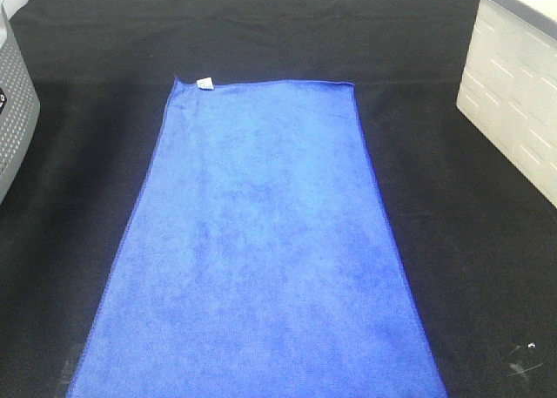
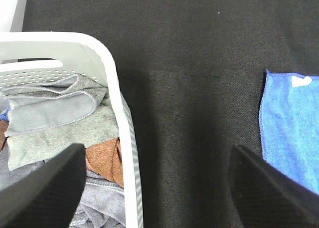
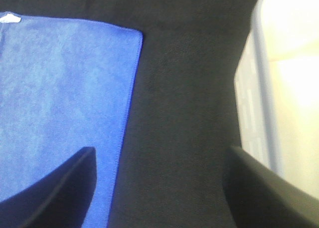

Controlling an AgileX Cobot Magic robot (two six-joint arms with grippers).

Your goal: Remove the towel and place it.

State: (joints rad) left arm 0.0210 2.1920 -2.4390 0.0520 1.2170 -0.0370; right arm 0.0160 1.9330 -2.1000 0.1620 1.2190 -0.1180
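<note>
While both claws gape, towel [image 1: 261,250] lies flat between them

Black cloth surface [image 1: 452,241]; grey perforated basket [image 1: 13,111] far left, white bin [image 1: 513,102] far right.

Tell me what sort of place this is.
Probably a laundry-sorting test bench: a blue towel spread flat on a black table cloth, a grey basket of cloths on one side, a white bin on the other.
</note>
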